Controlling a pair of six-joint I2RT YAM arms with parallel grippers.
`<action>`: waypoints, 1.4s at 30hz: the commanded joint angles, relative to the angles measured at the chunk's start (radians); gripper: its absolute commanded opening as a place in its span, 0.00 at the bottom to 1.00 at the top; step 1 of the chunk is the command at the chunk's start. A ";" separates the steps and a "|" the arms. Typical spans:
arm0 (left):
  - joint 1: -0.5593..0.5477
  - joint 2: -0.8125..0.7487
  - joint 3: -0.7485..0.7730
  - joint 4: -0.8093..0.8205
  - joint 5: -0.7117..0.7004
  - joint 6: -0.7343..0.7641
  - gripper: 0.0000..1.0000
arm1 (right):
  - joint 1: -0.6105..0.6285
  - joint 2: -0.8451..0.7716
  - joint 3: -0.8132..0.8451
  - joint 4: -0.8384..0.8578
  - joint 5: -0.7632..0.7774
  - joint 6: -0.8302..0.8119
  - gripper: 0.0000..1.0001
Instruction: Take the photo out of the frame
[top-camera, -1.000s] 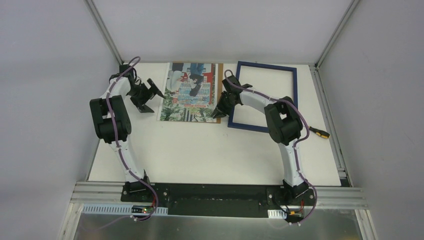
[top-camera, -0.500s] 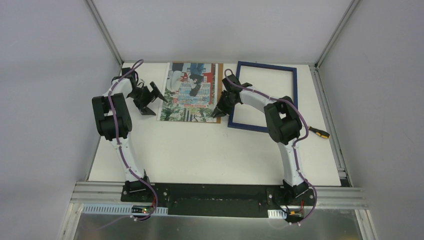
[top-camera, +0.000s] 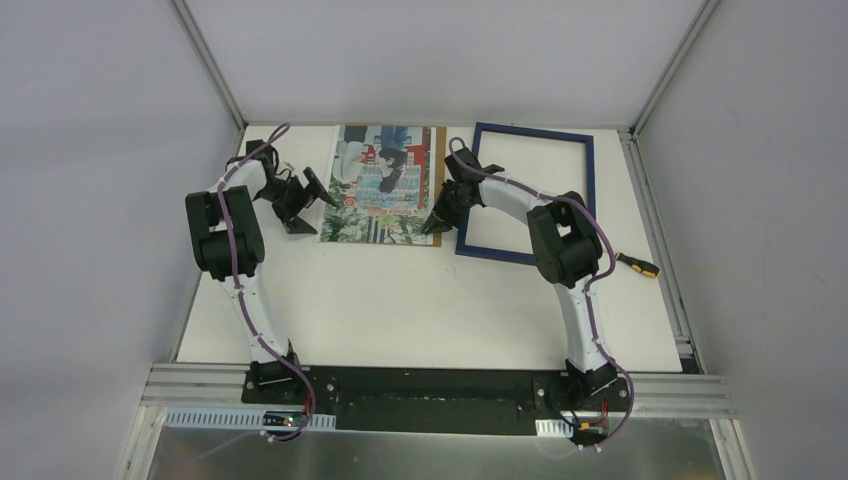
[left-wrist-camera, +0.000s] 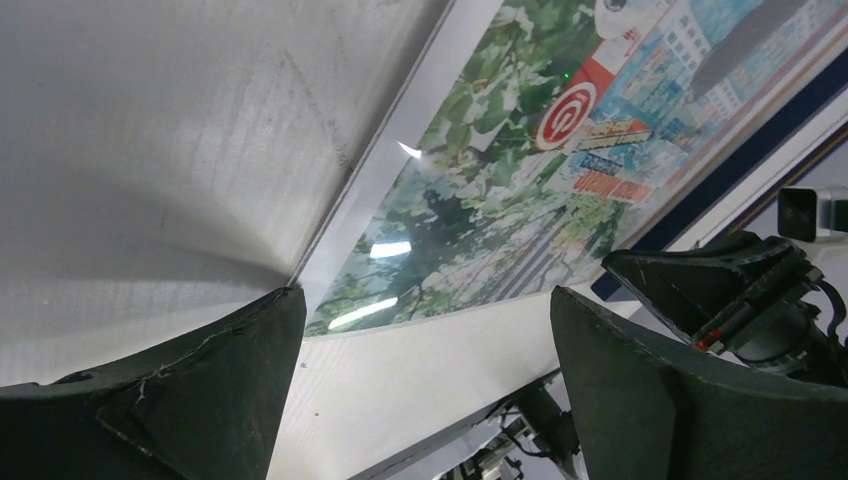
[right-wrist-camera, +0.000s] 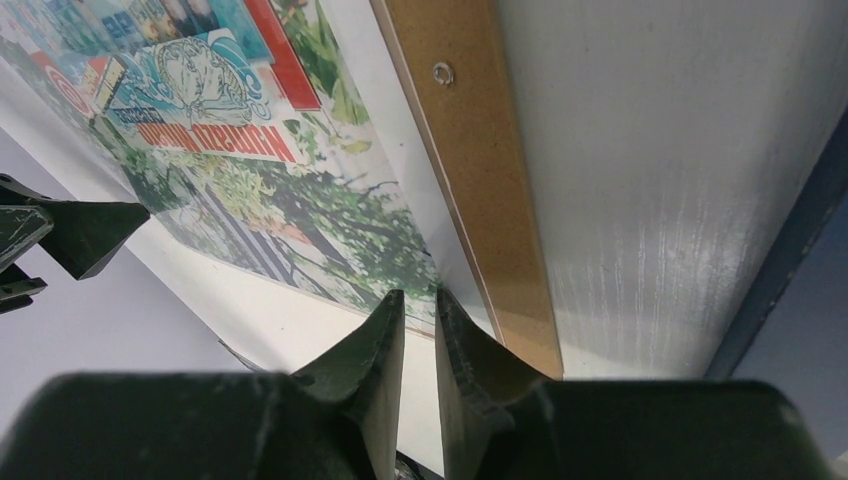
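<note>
Your right claw (top-camera: 432, 229), closed at the photo (top-camera: 380, 185), could crease its edge if dragged; your left claw (top-camera: 306, 204) hangs open.

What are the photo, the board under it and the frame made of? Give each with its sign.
Photo: glossy paper, perhaps under clear film; light glints on it.
Board: matte brown fibreboard, evenly speckled, with a small metal eyelet.
Frame: dark-blue, smooth; painted wood or plastic, cannot tell.
</note>
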 joint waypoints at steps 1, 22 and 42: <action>-0.004 -0.070 -0.020 -0.005 -0.086 0.031 0.98 | -0.001 0.029 0.022 -0.048 0.022 -0.023 0.20; -0.009 -0.050 -0.034 0.011 -0.012 0.027 0.92 | -0.005 0.049 0.035 -0.069 0.024 -0.033 0.20; -0.023 -0.153 -0.087 0.099 0.068 -0.107 0.65 | -0.003 0.063 0.034 -0.085 0.018 -0.052 0.20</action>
